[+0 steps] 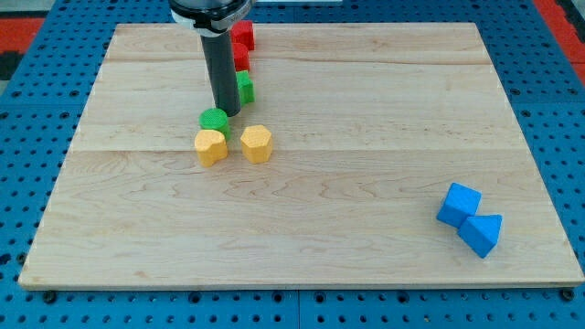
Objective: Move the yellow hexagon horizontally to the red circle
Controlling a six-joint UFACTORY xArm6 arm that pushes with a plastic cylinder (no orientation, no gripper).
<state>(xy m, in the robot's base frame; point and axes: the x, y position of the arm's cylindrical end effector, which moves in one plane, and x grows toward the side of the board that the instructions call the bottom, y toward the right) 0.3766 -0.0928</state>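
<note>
Currently my tip (228, 112) sits just beside the green circle (213, 119); yellow hexagon (257, 143) lies beside the yellow block (211, 146); no end effector fitted.

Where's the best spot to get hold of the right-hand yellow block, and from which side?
No gripper, so push: bring my tip, now beside the green circle, to the centre of the right yellow block's right-hand wall, from the view's right. The red blocks sit slightly leftward of it.
</note>
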